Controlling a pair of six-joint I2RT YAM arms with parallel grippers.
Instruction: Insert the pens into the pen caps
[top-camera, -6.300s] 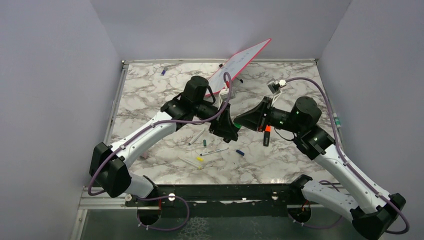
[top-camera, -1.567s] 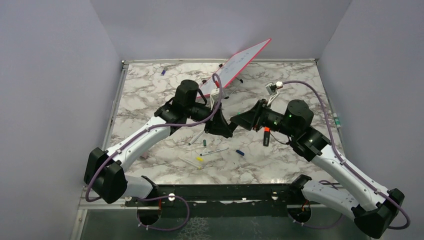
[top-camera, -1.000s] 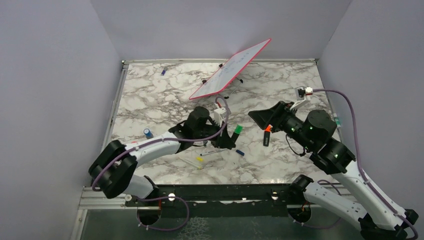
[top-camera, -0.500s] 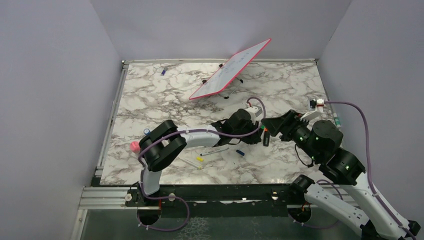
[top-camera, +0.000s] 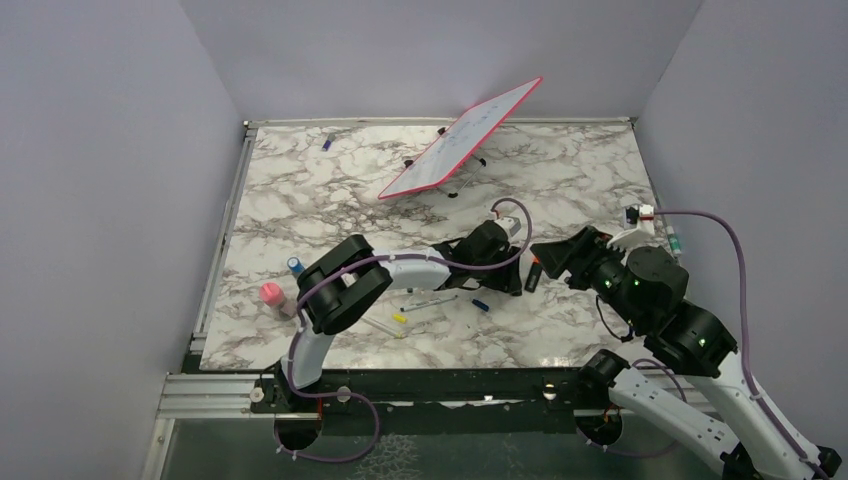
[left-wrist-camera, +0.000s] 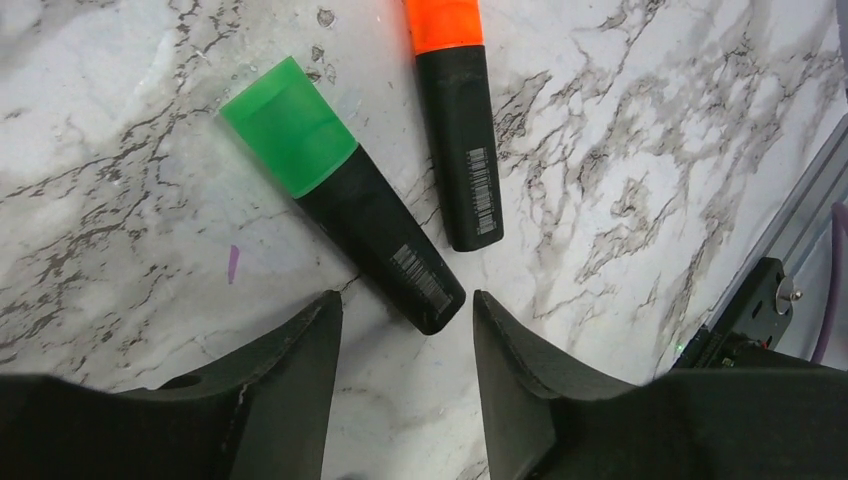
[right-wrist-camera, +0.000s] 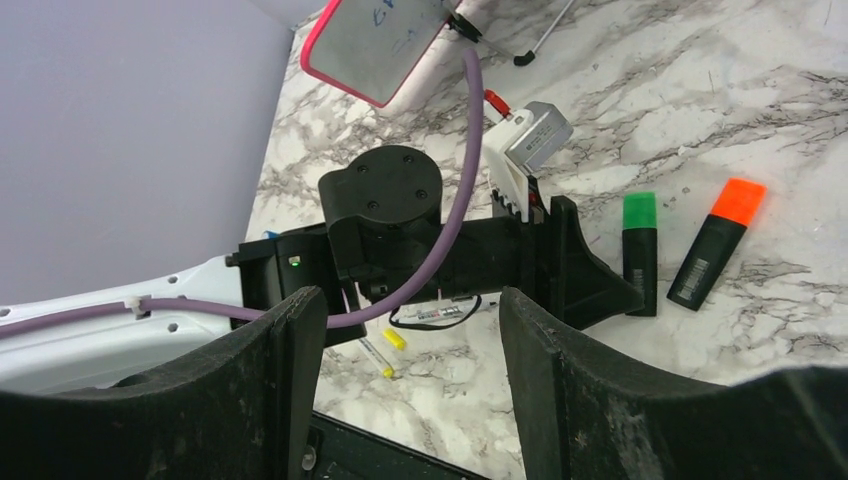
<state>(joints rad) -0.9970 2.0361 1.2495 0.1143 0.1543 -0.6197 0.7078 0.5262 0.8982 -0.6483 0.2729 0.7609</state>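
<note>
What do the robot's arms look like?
The left arm and right arm have white links, chunky black joints and a purple cable each. The left tool and right tool are black, with two broad curved fingers.

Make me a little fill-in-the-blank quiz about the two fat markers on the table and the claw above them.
The first marker, nearest the left gripper, has a ____ cap.
The second marker, lying beside it, has an ____ cap.
Both lie flat on a table patterned like ____.
The left gripper's jaws stand ____, gripping nothing.
Missing words: green; orange; marble; open.
</note>
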